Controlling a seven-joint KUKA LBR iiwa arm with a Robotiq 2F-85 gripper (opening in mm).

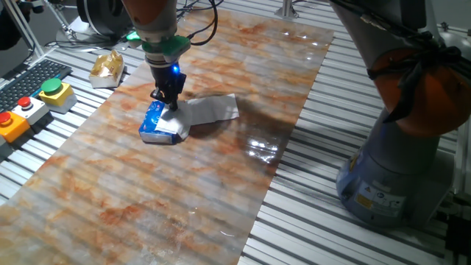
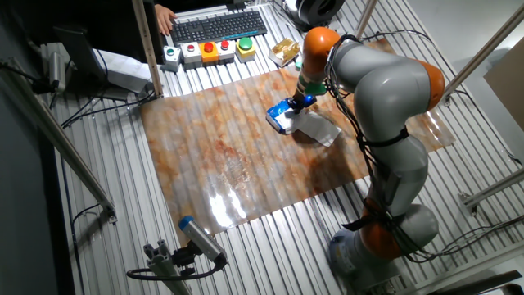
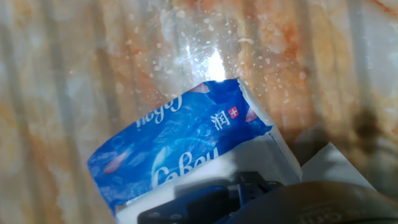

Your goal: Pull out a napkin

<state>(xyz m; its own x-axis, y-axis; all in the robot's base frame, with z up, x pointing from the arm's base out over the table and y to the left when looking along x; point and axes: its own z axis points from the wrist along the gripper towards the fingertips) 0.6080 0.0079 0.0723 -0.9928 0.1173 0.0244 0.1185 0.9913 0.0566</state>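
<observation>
A blue-and-white tissue packet (image 1: 160, 124) lies on the marbled mat (image 1: 184, 184). The white napkin (image 1: 211, 109) lies flat on the mat to its right, with its near end at the packet's top. My gripper (image 1: 170, 105) stands upright over that end. Its fingers are drawn close together and appear shut on the napkin where it meets the packet. The other fixed view shows the packet (image 2: 282, 117), the napkin (image 2: 317, 128) and the gripper (image 2: 301, 103). In the hand view the packet (image 3: 180, 149) fills the middle. A dark finger (image 3: 217, 198) lies at the bottom and white napkin paper (image 3: 333, 165) at the right.
A crumpled gold foil wrapper (image 1: 108, 66) lies off the mat's left edge. Button boxes (image 1: 51, 92) and a keyboard (image 1: 26, 77) sit at the left. The arm's base (image 1: 397, 169) stands at the right. The mat lies on a slatted metal table (image 1: 316, 213).
</observation>
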